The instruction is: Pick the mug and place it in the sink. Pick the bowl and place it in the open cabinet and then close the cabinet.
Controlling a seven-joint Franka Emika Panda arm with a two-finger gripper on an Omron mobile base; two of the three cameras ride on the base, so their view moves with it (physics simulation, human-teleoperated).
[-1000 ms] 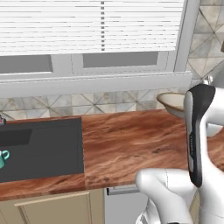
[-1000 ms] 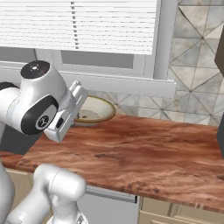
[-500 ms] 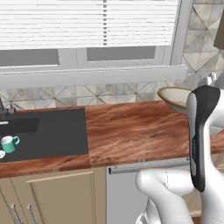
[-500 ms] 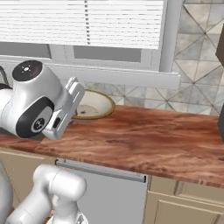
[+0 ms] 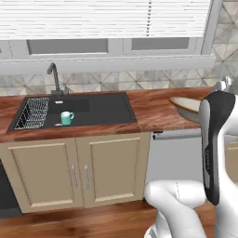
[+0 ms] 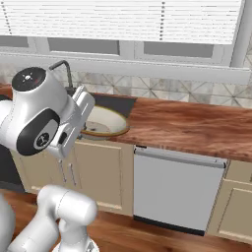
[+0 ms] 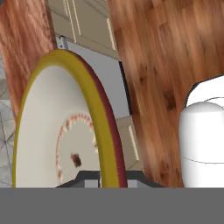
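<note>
Gripping the bowl by its thin rim, fingers clenched either side; rigid, light, glazed, likely slippery and breakable; mug resting left in sink.

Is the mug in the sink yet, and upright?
Yes. The mug stands upright on the sink floor beside the rack, mouth up.

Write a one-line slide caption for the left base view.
Teal mug stands in the black sink beside the wire rack; the bowl is at the counter's right.
</note>
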